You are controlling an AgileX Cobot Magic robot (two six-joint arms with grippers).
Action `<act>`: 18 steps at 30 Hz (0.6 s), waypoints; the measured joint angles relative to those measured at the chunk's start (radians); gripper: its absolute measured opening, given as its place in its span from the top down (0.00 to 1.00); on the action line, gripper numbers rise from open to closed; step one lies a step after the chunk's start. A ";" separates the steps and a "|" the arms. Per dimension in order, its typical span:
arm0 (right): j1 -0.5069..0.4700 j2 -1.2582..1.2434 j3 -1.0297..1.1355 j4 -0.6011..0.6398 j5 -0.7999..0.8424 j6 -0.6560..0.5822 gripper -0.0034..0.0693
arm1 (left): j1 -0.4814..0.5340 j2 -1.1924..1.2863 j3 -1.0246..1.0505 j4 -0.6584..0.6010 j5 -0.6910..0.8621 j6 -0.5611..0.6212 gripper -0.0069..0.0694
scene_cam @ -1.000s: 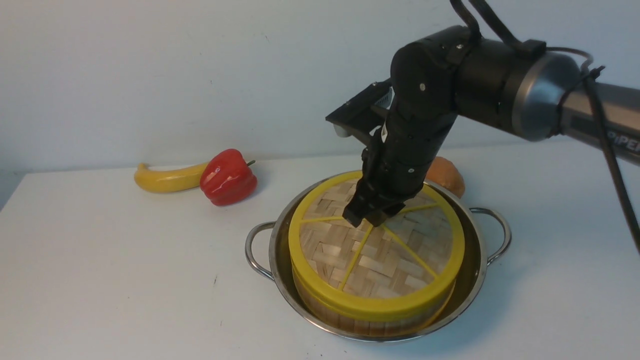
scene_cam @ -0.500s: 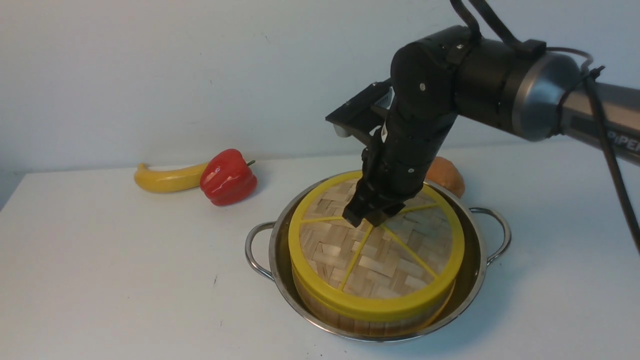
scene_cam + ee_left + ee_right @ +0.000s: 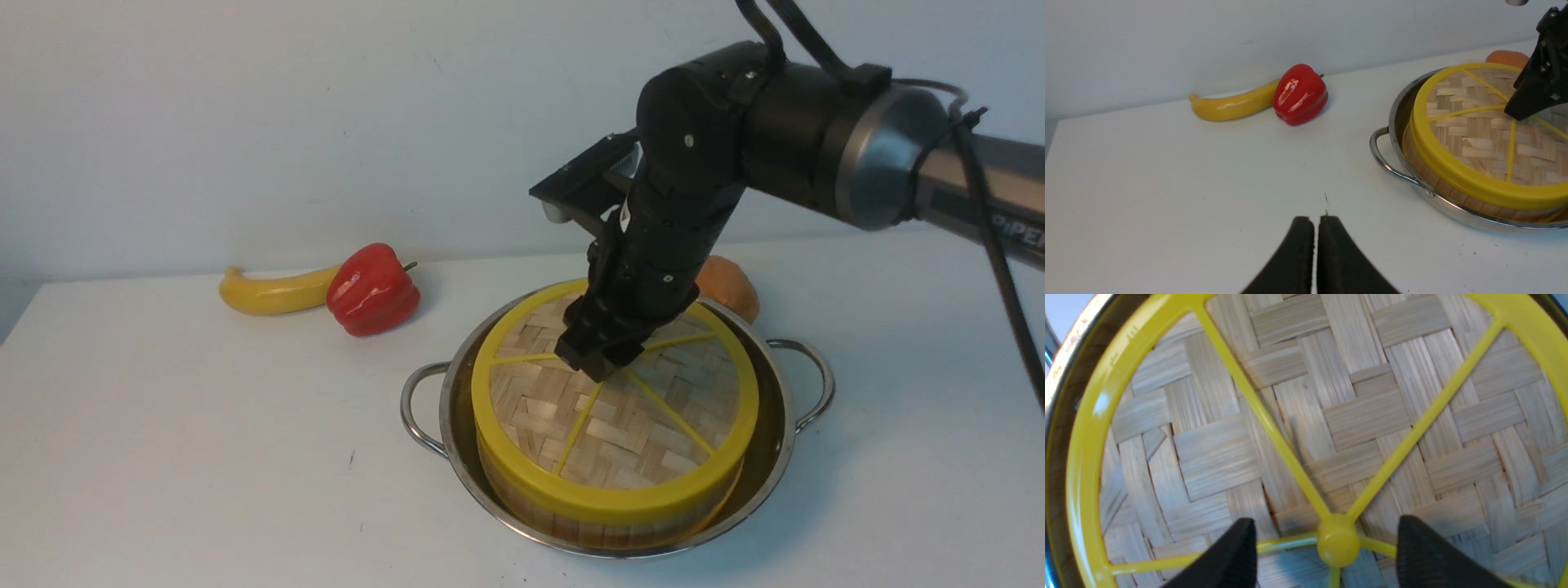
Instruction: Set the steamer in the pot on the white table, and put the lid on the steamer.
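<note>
Lid (image 3: 620,416) sits on the steamer (image 3: 604,523) under the right claw (image 3: 1327,547), spread wide astride its knob, gripping nothing. Left claw (image 3: 1314,228) is closed and empty; pepper (image 3: 372,289) and banana (image 3: 273,291) lie well off.

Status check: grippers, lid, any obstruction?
Right gripper open, straddling the lid knob. Left gripper shut, empty. Lid seated on steamer in pot. Nothing obstructing.

The wide shallow steel pot (image 3: 780,457) looks polished and mirror-bright, with thin shiny wire handles. The round flat lid (image 3: 620,425) is pale woven bamboo strips, dry and matt, set in a smooth, slightly glossy yellow plastic-looking rim and spokes. The slatted wooden steamer wall (image 3: 571,527) below looks matt. The plain white bench (image 3: 204,457) is matt. The red bell pepper (image 3: 373,289) is glossy; the yellow banana (image 3: 273,292) has a softer sheen.
</note>
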 joint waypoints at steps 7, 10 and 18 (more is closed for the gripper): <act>0.000 0.001 -0.084 0.001 0.025 0.023 0.16 | 0.000 0.000 0.000 0.000 0.000 0.000 0.90; 0.000 -0.021 -0.163 0.013 0.026 0.035 0.16 | 0.000 0.000 0.000 0.000 0.000 0.000 0.90; 0.000 -0.231 -0.237 -0.004 0.022 0.051 0.22 | 0.000 0.000 0.000 0.001 0.000 0.000 0.90</act>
